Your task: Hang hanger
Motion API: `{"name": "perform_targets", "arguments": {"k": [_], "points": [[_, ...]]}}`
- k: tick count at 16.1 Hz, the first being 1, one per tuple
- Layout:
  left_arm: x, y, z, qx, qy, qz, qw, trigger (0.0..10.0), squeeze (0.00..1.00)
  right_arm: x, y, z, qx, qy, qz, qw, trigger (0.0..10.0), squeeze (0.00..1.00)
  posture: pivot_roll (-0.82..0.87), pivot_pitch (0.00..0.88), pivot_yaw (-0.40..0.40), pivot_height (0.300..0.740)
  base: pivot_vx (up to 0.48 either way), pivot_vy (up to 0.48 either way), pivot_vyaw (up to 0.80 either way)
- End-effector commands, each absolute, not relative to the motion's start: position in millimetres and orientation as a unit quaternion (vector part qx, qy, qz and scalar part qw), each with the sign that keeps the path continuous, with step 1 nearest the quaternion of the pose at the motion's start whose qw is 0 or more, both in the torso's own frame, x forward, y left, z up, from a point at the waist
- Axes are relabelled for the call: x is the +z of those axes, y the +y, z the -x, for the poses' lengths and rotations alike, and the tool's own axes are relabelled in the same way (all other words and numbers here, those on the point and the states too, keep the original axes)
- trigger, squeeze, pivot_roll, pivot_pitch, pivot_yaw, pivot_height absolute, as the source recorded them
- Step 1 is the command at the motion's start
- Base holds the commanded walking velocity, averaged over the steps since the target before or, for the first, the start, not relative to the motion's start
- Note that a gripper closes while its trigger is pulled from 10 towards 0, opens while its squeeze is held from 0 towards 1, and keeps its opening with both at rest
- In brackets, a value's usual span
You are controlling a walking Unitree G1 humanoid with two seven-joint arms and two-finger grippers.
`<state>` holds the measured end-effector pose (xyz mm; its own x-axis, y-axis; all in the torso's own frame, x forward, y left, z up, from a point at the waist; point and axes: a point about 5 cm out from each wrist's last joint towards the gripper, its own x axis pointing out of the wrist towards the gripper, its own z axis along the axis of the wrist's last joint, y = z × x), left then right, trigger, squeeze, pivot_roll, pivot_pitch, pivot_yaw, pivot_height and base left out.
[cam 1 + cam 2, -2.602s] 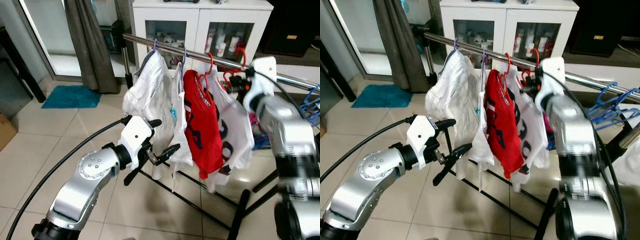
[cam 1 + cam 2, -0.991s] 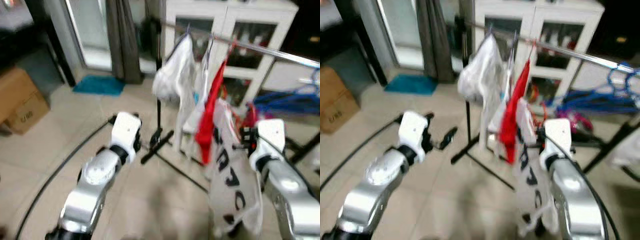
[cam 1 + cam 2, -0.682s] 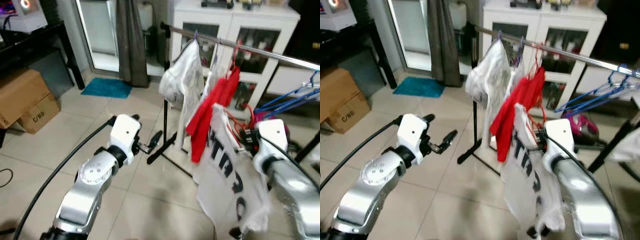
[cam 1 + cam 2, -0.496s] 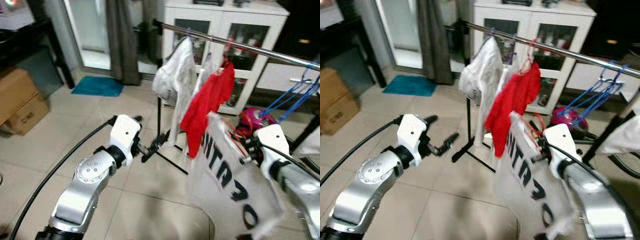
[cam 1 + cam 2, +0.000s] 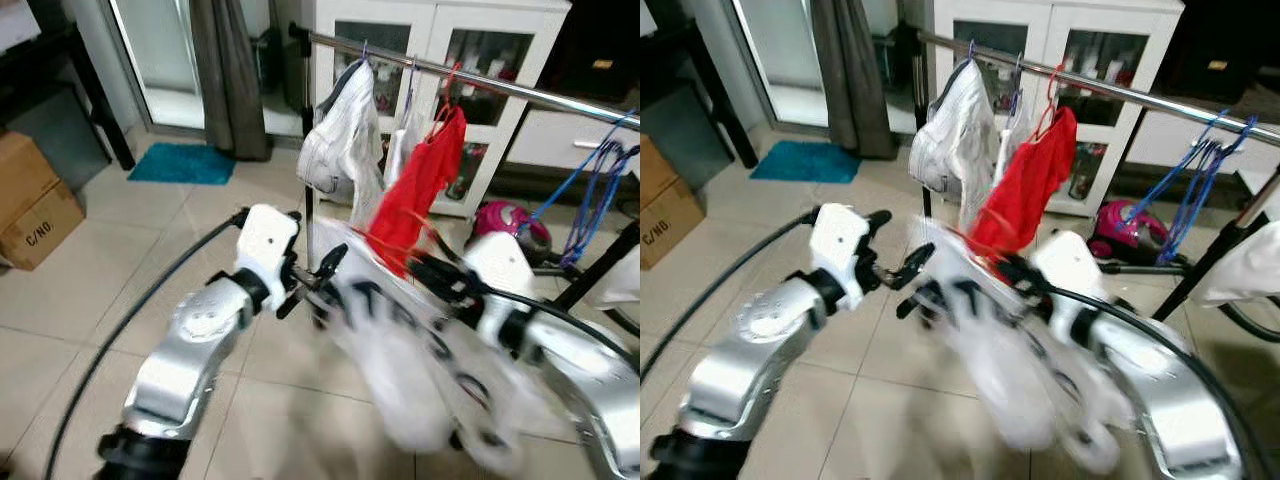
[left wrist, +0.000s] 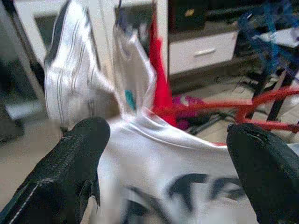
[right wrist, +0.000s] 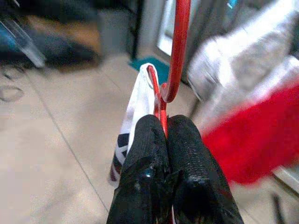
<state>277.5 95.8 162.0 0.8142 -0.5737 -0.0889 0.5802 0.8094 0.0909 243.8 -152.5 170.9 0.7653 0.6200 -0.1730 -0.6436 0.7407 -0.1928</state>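
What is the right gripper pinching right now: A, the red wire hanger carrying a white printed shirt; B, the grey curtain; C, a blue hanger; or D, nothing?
A: in the right wrist view the right gripper has its fingers closed on the red wire hanger, the white printed shirt hanging below it.

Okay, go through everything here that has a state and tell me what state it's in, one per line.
Right gripper: shut on the red hanger.
Left gripper: open, white shirt between its fingers.
White shirt: off the rail, on the red hanger, blurred.
Red shirt: hanging on the rail.
Striped white garment: hanging on the rail.
Blue hangers: hanging on the rail.
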Motion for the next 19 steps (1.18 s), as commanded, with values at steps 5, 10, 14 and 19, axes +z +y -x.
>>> {"name": "perform_targets", "arguments": {"k": [5, 10, 14, 19], "points": [[157.9, 100.0, -295.0, -0.18, 0.041, -0.106, 0.977, 10.0, 0.05, 188.3, -128.9, -254.3, 0.34, -0.019, 0.082, 0.937, 0.0, 0.0, 0.01, 0.004, 0.008, 0.74, 0.0, 0.0, 0.0], [168.3, 99.1, -303.1, -0.139, 0.006, -0.089, 0.986, 10.0, 0.0, 197.5, -119.0, -262.9, 0.335, -0.044, 0.039, 0.94, 0.0, 0.0, 0.01, 0.0, -0.006, 0.74, 0.0, 0.0, 0.0], [172.6, 83.3, -304.6, -0.185, -0.014, -0.079, 0.98, 10.0, 0.0, 198.3, -121.2, -264.9, 0.334, -0.05, 0.032, 0.941, 0.0, 0.0, 0.0, 0.0, -0.002, 0.74, 0.0, 0.0, 0.0], [180.5, 80.3, -305.2, -0.221, -0.044, -0.042, 0.973, 10.0, 0.0, 199.5, -127.8, -267.6, 0.329, -0.052, 0.027, 0.942, 0.0, 0.0, 0.0, 0.0, -0.014, 0.74, 0.0, 0.0, 0.0]]}}
